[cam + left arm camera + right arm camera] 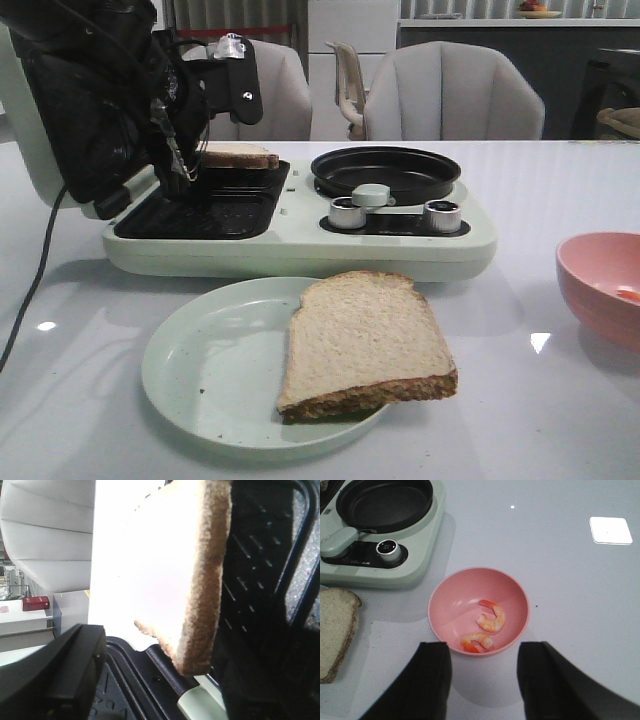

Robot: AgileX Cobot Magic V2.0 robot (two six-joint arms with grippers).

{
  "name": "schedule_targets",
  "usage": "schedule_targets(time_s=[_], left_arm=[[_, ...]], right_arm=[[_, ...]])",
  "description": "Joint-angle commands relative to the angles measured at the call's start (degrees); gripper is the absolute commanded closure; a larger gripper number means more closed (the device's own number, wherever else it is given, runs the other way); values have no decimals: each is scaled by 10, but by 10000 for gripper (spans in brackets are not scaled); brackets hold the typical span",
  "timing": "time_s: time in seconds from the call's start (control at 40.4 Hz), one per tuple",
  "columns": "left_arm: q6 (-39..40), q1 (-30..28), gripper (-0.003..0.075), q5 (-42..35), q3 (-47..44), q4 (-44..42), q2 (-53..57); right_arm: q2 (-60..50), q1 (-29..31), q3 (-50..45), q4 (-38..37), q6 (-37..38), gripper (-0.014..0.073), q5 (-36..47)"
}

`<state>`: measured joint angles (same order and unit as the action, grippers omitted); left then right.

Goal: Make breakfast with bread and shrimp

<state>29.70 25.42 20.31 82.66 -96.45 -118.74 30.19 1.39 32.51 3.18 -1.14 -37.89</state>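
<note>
The table (560, 190) looks glossy and smooth; the bread (365, 340) porous and rough-crusted; the knobs (347, 213) shiny metal.

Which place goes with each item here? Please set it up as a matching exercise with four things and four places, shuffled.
Things:
1. shrimp
2. bread slice nearest the camera
3. other bread slice
4. black pan

Places:
A. on the pale green plate
B. right side of the breakfast maker
C. in the pink bowl
D. over the open grill plate

Pairs: 1-C, 2-A, 3-D, 4-B
</note>
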Motion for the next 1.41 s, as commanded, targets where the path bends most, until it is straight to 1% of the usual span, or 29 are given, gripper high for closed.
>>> schedule_targets(time_s=[0.0,0.124,0.247,0.371,0.47,0.569,0.742,0.866,0.989,1.088,1.162,1.236,1.385], left_arm=[[5,-1,209,18,18,-13,36],[6,3,210,16,-6,-13,59],[6,6,210,16,-55,-13,95],[6,17,210,16,-113,-13,156],[6,39,210,36,-155,-7,210],[6,79,210,88,-185,57,256],[-7,163,211,206,-191,277,335],[-11,232,211,313,-191,379,399],[-11,289,211,383,-191,489,470],[-11,318,211,400,-192,582,527],[-11,335,211,407,-194,633,570],[-11,348,211,407,-199,661,611],[-11,368,211,407,-229,689,688]], right_arm=[[7,3,16,-1,-3,160,40],[7,3,16,-1,-3,160,40],[7,3,16,-1,-3,160,40],[7,3,16,-1,-3,160,40],[7,3,16,-1,-3,160,40],[7,3,16,-1,-3,160,40],[7,3,16,-1,-3,160,40],[7,3,16,-1,-3,160,40],[7,3,16,-1,-3,160,40],[7,3,16,-1,-3,160,40],[7,3,16,-1,-3,160,40],[7,3,16,-1,-3,160,40],[7,3,16,-1,-3,160,52]])
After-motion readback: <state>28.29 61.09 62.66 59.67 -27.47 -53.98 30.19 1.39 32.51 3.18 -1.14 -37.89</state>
